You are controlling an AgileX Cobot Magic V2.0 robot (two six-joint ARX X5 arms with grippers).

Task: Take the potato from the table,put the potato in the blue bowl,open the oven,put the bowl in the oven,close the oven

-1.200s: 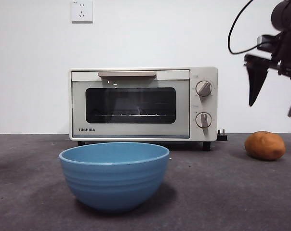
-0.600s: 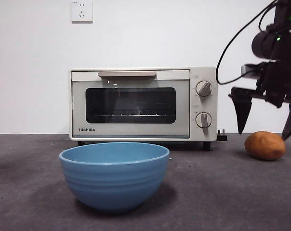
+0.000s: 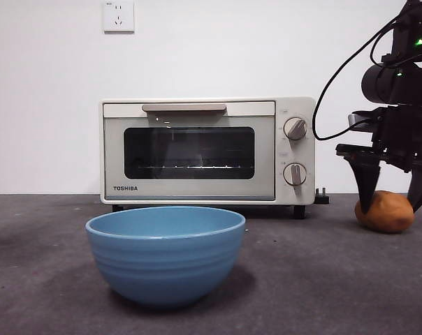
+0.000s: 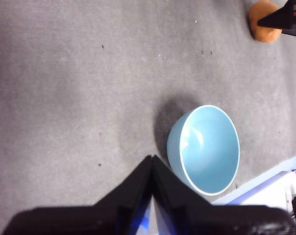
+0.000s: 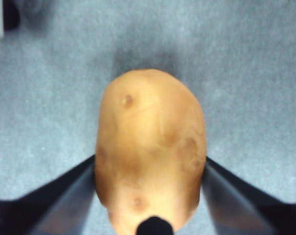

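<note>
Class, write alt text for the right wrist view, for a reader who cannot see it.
A smooth orange-brown potato lies on the grey table, filling the middle of the picture. The right gripper is open, one black jaw on each side of the potato, close against its flanks.

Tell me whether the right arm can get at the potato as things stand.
Probably yes. The right gripper is open, one jaw on each side of the potato, which lies on the table with nothing between them. Whether the jaws touch it I cannot tell.
</note>
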